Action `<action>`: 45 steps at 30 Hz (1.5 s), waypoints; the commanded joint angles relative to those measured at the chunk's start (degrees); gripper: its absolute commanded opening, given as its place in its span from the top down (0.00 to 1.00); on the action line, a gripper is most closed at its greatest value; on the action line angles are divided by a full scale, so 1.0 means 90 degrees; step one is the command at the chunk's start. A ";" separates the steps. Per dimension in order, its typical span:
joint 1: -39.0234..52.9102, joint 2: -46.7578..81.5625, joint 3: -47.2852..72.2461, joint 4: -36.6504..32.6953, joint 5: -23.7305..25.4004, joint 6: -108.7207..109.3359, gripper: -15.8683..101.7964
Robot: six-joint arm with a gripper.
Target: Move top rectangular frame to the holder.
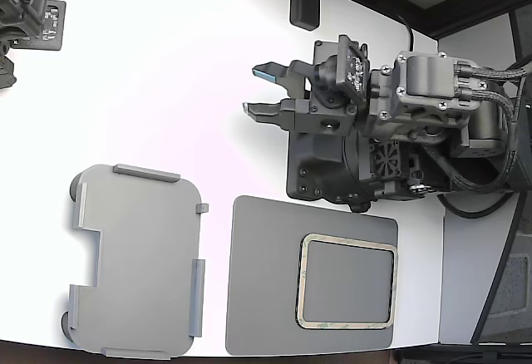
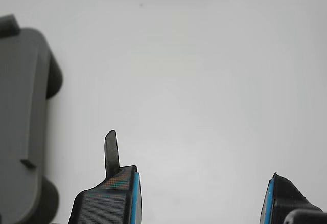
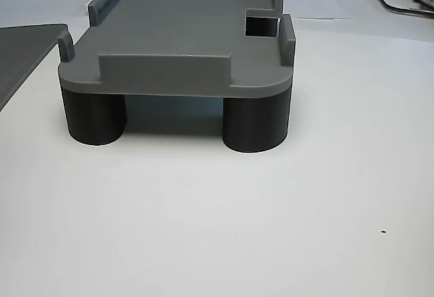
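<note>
the gripper (image 1: 259, 90) hangs over bare white table (image 1: 166, 73), its two fingers spread apart with nothing between them; in the wrist view only white surface shows between the blue-edged fingertips (image 2: 134, 196). taking the holder (image 1: 137, 260) as the landmark: the top rectangular frame (image 1: 347, 281) lies well apart from it, toward the exterior view's right, flat on the dark grey mat (image 1: 266, 281), which sits just beside the holder. the frame rests in the part of the mat farthest from the holder. the gripper is beyond the holder and mat, up the exterior view, nearer the mat's side than the holder's, touching neither. the holder is light grey, with raised edge tabs, a stepped notch on its side away from the mat, and dark round feet (image 3: 254, 124) lifting it off the table. nothing lies on the holder
</note>
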 commanded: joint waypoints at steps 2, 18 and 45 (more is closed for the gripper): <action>-0.0049 0.0156 -0.0273 -0.1650 -0.0098 -0.0078 0.12; 0.1299 -0.1904 -0.1582 -0.1309 0.1035 0.1338 0.02; 0.6064 -0.5732 -0.4297 0.2119 0.1748 0.6680 0.02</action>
